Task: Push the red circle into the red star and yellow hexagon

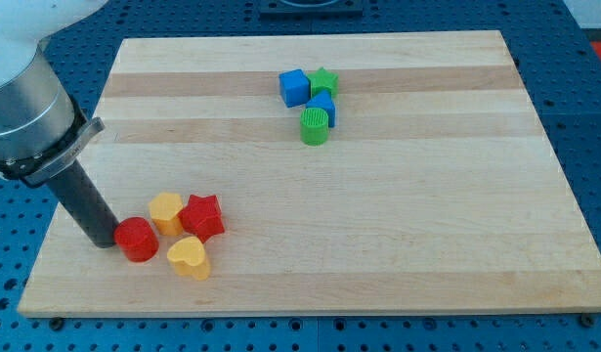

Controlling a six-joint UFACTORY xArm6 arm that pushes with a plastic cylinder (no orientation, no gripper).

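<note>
The red circle lies at the board's lower left. The yellow hexagon sits just up and right of it, close or touching. The red star is right of the hexagon and touches it. My tip rests on the board right against the red circle's left side. The rod slants up to the view's left into the grey arm.
A yellow heart lies below the red star, close to the red circle's right. A blue cube, green star, another blue block and green cylinder cluster at the top middle of the wooden board.
</note>
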